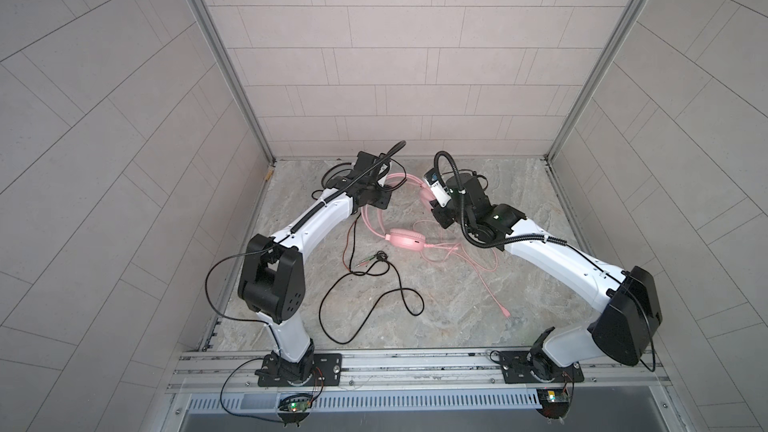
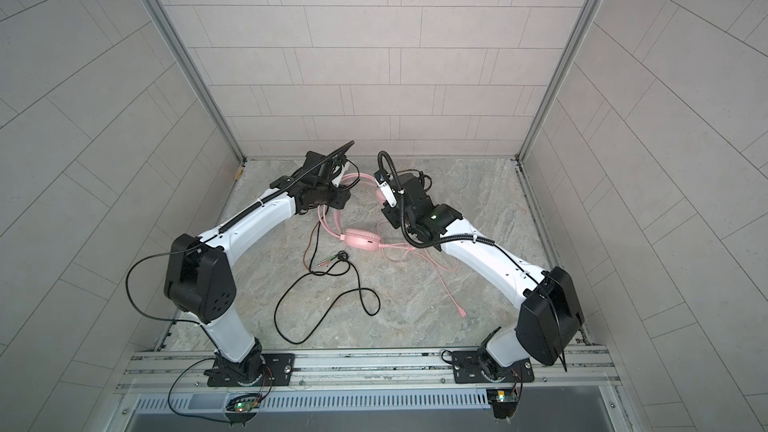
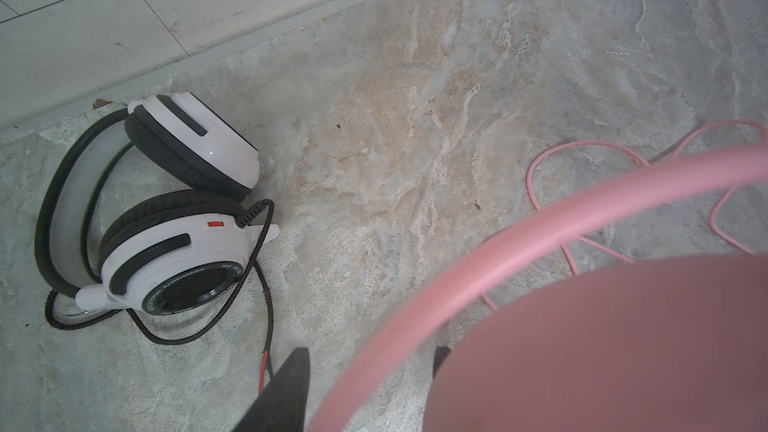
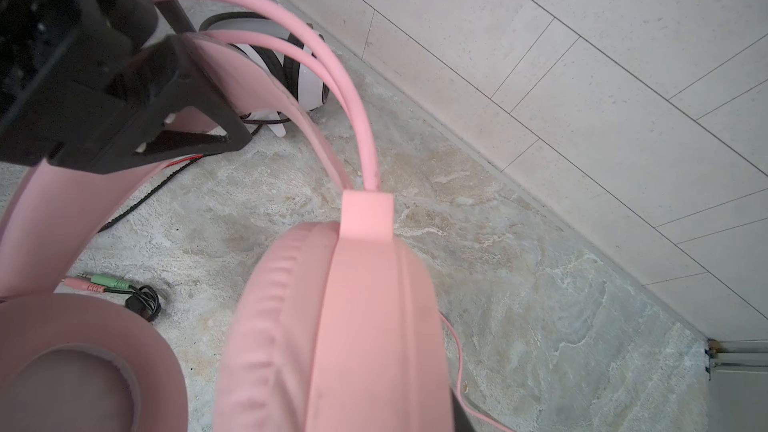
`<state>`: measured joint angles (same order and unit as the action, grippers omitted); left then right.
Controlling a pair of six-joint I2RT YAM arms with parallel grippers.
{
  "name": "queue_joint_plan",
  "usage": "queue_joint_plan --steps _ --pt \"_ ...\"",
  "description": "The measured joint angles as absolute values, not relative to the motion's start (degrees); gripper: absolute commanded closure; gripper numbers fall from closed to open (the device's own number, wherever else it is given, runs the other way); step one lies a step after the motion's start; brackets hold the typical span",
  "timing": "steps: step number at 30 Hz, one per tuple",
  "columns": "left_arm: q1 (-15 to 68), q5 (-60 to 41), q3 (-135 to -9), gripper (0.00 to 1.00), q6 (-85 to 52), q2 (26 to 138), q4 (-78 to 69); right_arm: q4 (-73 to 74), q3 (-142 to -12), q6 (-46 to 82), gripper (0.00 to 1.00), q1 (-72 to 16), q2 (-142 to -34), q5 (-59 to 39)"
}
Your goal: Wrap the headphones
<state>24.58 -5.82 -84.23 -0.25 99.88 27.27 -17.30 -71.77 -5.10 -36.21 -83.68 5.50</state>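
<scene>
While the right gripper clamps one ear cup of the pink headset, partly raised just beside the white-and-black headset, the left gripper sits jaws astride the headband; grip unconfirmed. Risk: band slips free; loose pink cable drags and snags the black cable.

The rear headset is laid by the back edge of the worktop left of centre, the middle headset right of and before it, the looped cable spread toward the front edge and the trailing cable toward the front right corner.
</scene>
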Motion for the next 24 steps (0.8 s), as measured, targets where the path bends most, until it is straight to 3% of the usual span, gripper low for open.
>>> queue_joint_plan --steps 6,11,18,24 --pt "24.51 -5.5 -84.2 0.98 -1.87 99.88 26.98 -16.93 -71.88 -4.03 0.44 -36.23 -83.68 4.54" --pt "22.41 -6.98 -83.99 1.0 -4.73 99.81 26.3 -16.12 -71.7 -2.81 0.31 -36.14 -83.24 2.98" --pt "16.25 -16.82 -78.83 1.0 -11.0 96.77 23.09 -10.15 -67.13 1.74 0.3 -30.89 -76.73 -3.25" --pt "9.82 -20.34 -75.59 1.0 -15.11 93.51 20.86 -5.74 -61.6 7.01 0.3 -18.46 -72.01 -10.39"
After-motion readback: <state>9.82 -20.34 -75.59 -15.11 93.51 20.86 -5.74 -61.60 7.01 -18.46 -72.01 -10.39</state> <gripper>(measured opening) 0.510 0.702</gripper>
